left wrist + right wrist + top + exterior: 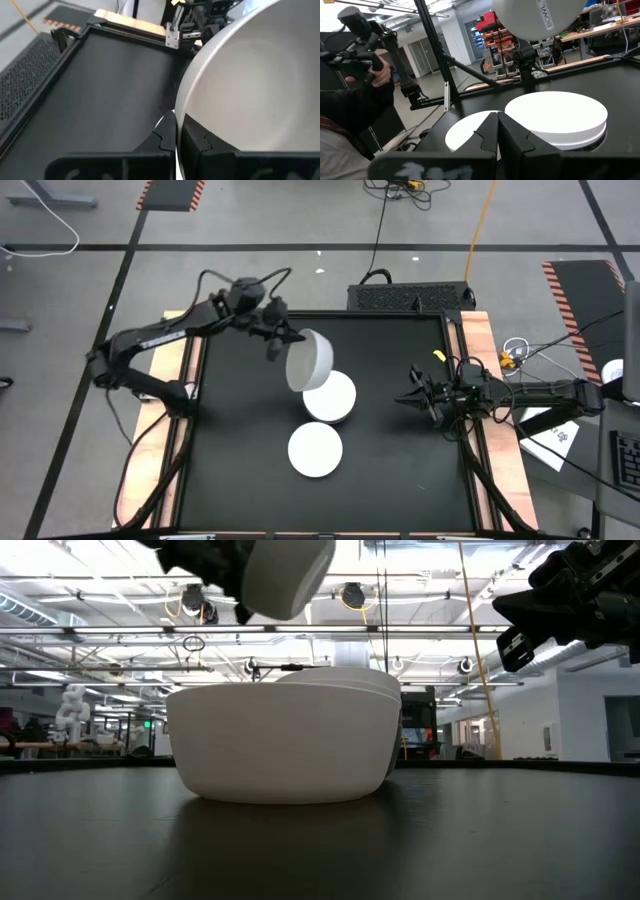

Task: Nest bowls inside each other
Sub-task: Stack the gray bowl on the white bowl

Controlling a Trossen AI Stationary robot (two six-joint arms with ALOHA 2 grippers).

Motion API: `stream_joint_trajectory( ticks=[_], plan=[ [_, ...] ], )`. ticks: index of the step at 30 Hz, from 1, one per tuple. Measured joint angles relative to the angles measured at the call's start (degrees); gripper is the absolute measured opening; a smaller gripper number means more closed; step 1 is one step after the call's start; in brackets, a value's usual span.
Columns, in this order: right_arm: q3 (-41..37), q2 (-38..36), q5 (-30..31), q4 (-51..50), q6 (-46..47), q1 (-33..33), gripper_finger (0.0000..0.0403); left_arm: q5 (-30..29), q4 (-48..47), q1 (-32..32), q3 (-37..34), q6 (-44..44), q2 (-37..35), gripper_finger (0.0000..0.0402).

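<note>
One white bowl (310,360) tilted aloft, rim pinched by left gripper (283,335); right gripper (408,398) pressed together, hovering aside.

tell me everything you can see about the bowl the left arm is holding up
The held bowl is white, round and smooth, plastic-looking, with a label on its underside. It is tilted on its side in the air, above the far bowl stack. The left tool pinches its rim; nothing else touches it.

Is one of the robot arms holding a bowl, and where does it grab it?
Yes. The left end effector holds a white bowl up in the air, pinching its rim. The right end effector holds nothing.
</note>
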Motion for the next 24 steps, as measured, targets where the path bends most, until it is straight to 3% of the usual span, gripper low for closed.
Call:
stream_joint_trajectory(
  ticks=[10, 24],
  plan=[
    [0.0, 0.0, 0.0, -0.9, -0.5, 0.0, 0.0000, 0.0, -16.3, -2.2, 16.8, 4.5, 13.1, 0.0003],
    [0.0, 0.0, 0.0, -1.2, -1.1, 0.0, 0.0000, -3.6, -29.2, -3.5, 27.7, 6.8, 28.7, 0.0003]
  ],
)
